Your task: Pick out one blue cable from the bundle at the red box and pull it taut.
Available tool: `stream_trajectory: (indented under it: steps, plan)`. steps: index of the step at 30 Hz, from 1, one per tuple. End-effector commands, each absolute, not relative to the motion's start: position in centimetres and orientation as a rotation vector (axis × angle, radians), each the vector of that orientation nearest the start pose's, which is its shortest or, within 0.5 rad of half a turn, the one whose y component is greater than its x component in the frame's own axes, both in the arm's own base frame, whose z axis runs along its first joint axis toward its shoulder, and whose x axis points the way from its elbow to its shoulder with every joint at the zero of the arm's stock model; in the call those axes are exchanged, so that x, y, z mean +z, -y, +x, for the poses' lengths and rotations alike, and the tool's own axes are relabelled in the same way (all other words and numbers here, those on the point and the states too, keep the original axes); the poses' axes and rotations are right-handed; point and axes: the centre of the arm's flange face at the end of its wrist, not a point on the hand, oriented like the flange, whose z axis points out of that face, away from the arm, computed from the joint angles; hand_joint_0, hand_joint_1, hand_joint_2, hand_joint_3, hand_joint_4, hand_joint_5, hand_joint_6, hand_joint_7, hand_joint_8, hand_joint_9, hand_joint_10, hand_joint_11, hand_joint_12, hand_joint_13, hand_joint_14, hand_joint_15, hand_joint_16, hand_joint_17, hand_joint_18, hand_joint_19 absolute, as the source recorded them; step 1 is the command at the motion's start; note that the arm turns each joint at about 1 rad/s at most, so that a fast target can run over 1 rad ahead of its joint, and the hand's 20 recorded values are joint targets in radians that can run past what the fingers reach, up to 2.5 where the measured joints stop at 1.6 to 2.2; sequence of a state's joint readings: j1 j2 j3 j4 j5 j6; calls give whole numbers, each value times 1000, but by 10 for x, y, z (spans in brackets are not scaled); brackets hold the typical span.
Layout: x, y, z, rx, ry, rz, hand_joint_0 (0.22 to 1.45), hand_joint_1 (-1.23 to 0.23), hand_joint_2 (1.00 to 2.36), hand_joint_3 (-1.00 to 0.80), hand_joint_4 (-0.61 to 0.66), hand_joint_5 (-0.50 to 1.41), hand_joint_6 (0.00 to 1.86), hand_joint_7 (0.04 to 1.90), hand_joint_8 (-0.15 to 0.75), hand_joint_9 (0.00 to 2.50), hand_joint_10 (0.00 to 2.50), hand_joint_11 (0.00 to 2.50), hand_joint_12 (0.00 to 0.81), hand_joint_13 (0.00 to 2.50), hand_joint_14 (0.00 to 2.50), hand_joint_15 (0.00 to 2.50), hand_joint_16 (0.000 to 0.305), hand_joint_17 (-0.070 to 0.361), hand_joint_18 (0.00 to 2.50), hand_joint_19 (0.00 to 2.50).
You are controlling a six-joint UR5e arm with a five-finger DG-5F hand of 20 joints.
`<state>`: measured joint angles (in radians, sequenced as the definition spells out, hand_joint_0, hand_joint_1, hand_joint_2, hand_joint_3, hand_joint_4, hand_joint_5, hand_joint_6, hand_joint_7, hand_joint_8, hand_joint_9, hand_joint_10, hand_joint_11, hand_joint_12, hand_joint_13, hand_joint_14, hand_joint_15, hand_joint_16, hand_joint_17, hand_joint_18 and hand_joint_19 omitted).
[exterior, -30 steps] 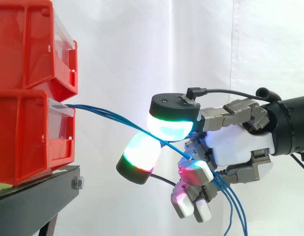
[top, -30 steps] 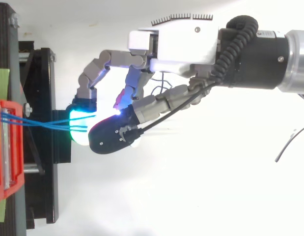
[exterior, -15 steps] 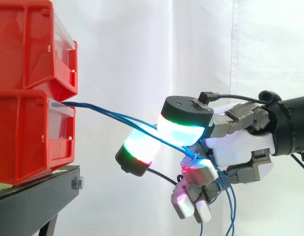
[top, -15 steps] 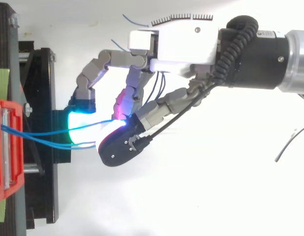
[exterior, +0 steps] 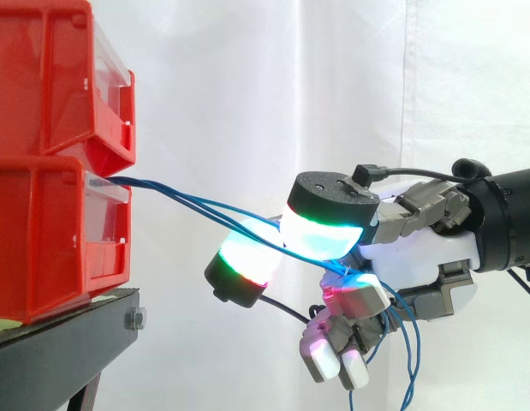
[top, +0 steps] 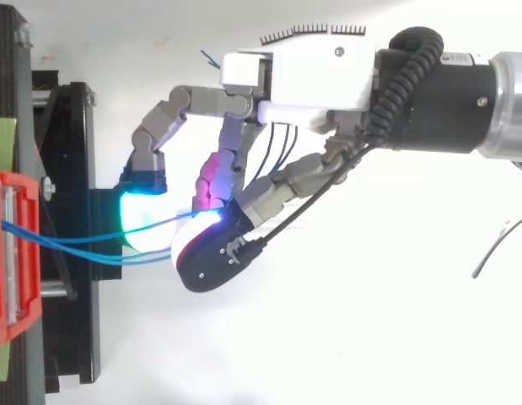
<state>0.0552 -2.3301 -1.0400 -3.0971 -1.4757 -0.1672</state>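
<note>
- 1 robot hand (exterior: 419,257) with a white palm reaches in from the right of the side view. Its thick glowing pads (exterior: 320,235) point toward the bins.
- Its fingers are curled and closed on a bundle of thin blue cables (exterior: 189,200). The strands pass under the large black-capped pad and into the bent fingers beneath the palm.
- Below the palm, the cables' free ends hang down in loose loops.
- From the hand, the cables run toward the left of the side view, rising gently to the bins. Their long axis is close to level and points straight from the hand to the bin mouth.
- The span sags in a shallow curve, so it looks slack rather than taut.
- From above, 1 strand climbs to the pads apart from the others, which meet the hand lower down. Whether the grip has only that 1 cannot be told.
- To tighten the strand, the hand would probably have to draw back from the bins along that axis.
- The cables leave the front lip of the lower red plastic bin (exterior: 42,240).
- An upper red plastic bin (exterior: 50,77) is stacked on it.
- Both sit on a black metal stand (exterior: 59,342).
- Farthest back hangs a white curtain (exterior: 247,86).
</note>
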Motion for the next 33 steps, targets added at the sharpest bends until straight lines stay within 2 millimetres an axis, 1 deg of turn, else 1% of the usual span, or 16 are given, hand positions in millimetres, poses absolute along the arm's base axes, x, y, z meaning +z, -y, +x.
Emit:
stream_trajectory:
  steps: [1, 8, 19, 24, 30, 33]
  plan:
    - [266, 101, 761, 962, -1406, 1216, 654, -971, 1000, -500, -246, -62, 933, 846, 277, 1484, 33, 852, 295, 1085, 23, 545, 40, 91, 950, 634]
    - [266, 101, 761, 965, -1403, 1217, 696, -1003, 1000, -500, -329, -49, 926, 890, 254, 1547, 35, 865, 280, 1133, 25, 583, 38, 87, 984, 631]
    - [266, 101, 761, 965, -1404, 1220, 674, -1035, 1000, -500, -355, -42, 921, 911, 233, 1589, 36, 877, 272, 1170, 24, 614, 37, 84, 990, 631]
    - [266, 101, 761, 965, -1404, 1220, 667, -1025, 1000, -500, -360, -39, 920, 903, 226, 1601, 35, 881, 268, 1188, 25, 627, 36, 82, 1001, 637]
    - [265, 101, 760, 965, -1404, 1220, 761, -1004, 1000, -500, -351, -36, 929, 854, 221, 1637, 36, 891, 271, 1216, 26, 640, 36, 80, 1020, 628]
    - [265, 101, 760, 964, -1405, 1220, 782, -1004, 1000, -500, -361, -36, 935, 853, 221, 1628, 36, 897, 272, 1212, 27, 646, 36, 81, 1014, 630]
